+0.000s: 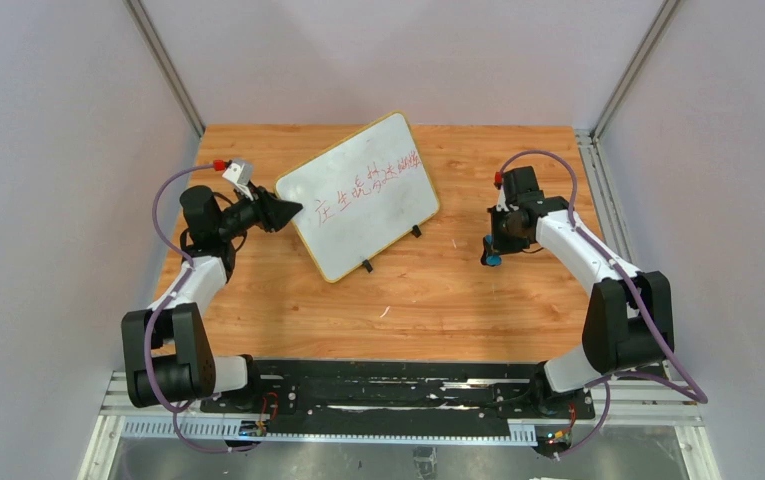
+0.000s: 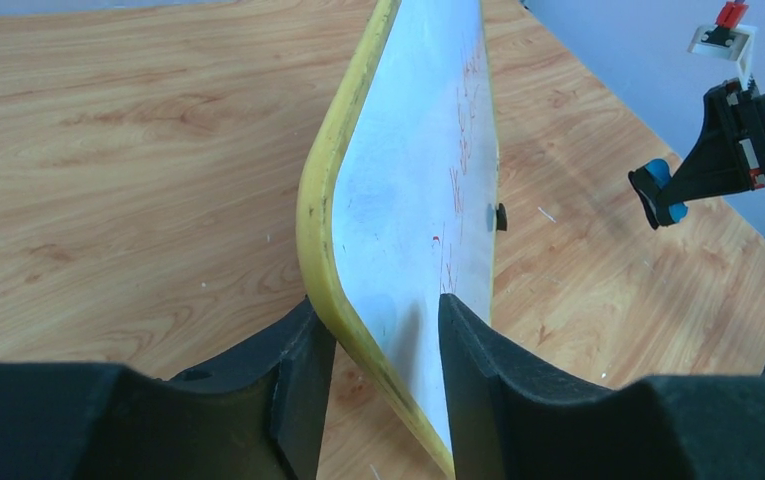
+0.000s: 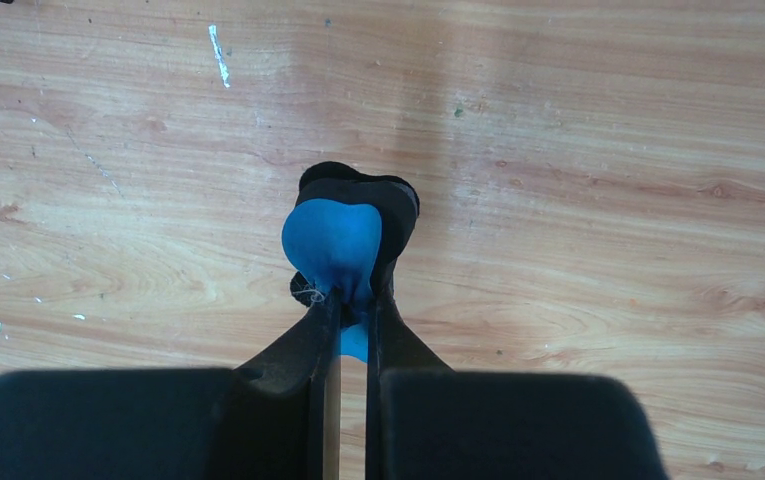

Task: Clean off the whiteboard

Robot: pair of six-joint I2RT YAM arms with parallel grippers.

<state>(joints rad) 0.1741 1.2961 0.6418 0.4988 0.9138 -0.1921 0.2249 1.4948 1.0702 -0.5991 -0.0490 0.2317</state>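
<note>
1. Progress: the whiteboard (image 1: pixel 363 200) carries red handwriting (image 1: pixel 368 185) across the middle of its face, and no wiped gap shows in the line. Judged: erasing has not begun, so the whole wipe is left to do.
2. Whiteboard position: it is at the centre-far part of the wooden table (image 1: pixel 438 300), turned at an angle. Its two black feet (image 1: pixel 367 266) are on the near edge.
3. Left gripper (image 2: pixel 378 305): closing on the board's left yellow rim, one finger behind and one on the white face. Judged: it is about to brace the board.
4. Right gripper (image 3: pixel 353 300): closed tight on a small blue eraser (image 3: pixel 330 240), which protrudes beyond the fingertips over bare wood.
5. Relation: the eraser is right of the board's near-right corner, well apart and not touching. Judged: it must cross left to the writing.
</note>
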